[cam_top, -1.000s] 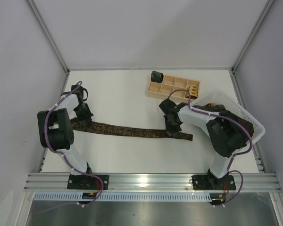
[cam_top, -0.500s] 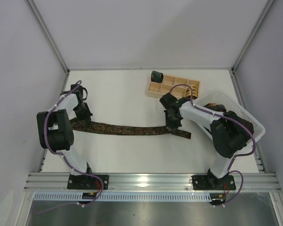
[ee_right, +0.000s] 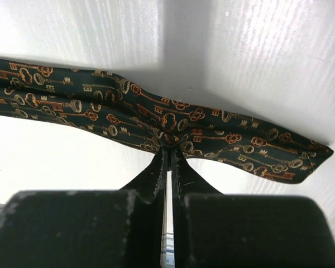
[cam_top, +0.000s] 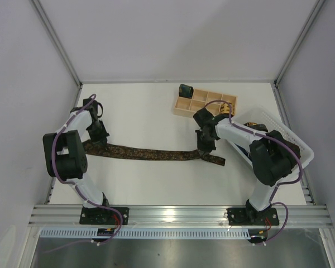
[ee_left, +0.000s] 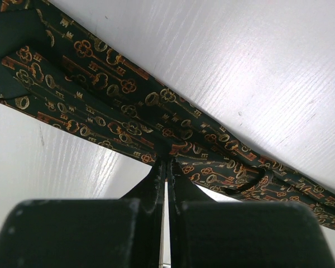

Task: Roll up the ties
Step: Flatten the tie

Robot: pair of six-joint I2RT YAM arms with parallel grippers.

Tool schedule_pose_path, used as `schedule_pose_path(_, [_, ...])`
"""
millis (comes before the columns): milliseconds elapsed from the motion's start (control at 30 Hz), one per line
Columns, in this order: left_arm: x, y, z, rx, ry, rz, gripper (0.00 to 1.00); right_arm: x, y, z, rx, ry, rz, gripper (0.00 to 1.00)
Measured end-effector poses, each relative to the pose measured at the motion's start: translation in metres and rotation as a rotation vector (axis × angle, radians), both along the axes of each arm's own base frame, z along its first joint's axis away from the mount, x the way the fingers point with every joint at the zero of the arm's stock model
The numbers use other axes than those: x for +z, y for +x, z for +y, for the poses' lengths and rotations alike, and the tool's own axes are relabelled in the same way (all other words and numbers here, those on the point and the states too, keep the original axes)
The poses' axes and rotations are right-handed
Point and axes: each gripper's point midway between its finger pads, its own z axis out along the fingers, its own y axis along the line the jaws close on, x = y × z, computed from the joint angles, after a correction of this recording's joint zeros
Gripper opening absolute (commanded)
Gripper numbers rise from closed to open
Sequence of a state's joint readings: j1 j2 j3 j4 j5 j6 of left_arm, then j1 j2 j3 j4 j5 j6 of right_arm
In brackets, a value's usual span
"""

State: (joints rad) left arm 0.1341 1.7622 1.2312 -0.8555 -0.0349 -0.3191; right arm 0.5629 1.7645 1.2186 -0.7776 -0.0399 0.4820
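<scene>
**Clamped near both ends: one tie flat on the table**

Stretched across the middle of the top view, left to right: a dark tie [cam_top: 151, 152] printed with gold and red keys, lying flat on the white table [cam_top: 139, 114]. Pinched near its left end by the left gripper [cam_top: 99, 142], jaws pressed tight on the fabric edge. Pinched close to its right end by the right gripper [cam_top: 204, 152], jaws likewise clenched on the cloth, with a short tail trailing toward the lower right. At upper right, a pale wooden tray [cam_top: 179, 109], with a tan-gold rolled tie [cam_top: 229, 106] in its right-end compartment. At the tray's upper-left corner, a dark green rolled tie [cam_top: 185, 89], inside or just beside, hard to tell. At the right edge, a white mesh basket [cam_top: 302, 146], partly behind the right arm.
</scene>
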Motion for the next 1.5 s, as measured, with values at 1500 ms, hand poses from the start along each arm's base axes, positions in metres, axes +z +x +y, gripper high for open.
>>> schedule_pose_path(1500, [-0.009,0.005,0.007,0.016,-0.007,0.007,0.01,-0.025,0.019,-0.011,-0.023,-0.066,0.001,0.00])
